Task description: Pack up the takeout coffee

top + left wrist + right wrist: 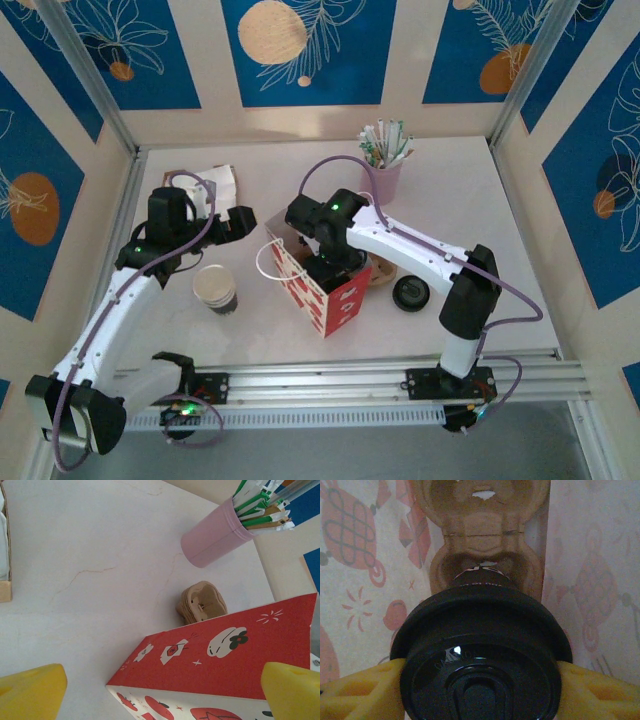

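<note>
Black-lidded takeout coffee [480, 665] upright, lid uppermost

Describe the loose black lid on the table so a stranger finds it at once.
Start at the red-and-white bag in the middle of the table. Right of it, beyond the brown cardboard trays, lies the lid: flat, round, black, sitting on no cup.

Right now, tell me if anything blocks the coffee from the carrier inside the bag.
Nothing visible does. The right gripper holds the lidded coffee inside the bag, right at the cardboard carrier, whose wells look empty.
</note>
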Controlling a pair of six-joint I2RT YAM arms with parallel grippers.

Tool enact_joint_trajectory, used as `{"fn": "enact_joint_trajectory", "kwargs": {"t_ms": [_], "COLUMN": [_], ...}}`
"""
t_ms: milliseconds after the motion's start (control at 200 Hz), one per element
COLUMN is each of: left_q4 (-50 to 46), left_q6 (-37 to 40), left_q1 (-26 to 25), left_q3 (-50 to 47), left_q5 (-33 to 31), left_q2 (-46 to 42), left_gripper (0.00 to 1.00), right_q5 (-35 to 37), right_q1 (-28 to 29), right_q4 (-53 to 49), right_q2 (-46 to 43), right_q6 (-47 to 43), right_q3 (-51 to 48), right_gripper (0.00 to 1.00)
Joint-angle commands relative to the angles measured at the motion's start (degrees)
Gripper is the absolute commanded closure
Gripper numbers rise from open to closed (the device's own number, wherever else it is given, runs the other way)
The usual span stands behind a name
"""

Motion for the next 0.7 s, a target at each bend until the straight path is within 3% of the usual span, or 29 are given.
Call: {"fn": "enact_joint_trajectory", "kwargs": {"t_ms": [0,695], "left_q4": [1.2,1.1], "left_q6": [-0.2,-0.1], "left_q1": [0.3,0.3], "left_q3": [-0.7,-0.7], "left_q5": [1.2,1.3], "left_q2": [0.2,0.3], "left_gripper": [0.0,0.0], "right_q5": [-1.3,-1.5], "right_q1": [-0.3,-0.9], "right_q4": [0.3,3.7], "right_q2": [-0.3,-0.7], "right_q6": [-0.6,-1.3], "right_q3": [-0.2,-2.9], "right_gripper": [0.34,0.34]}}
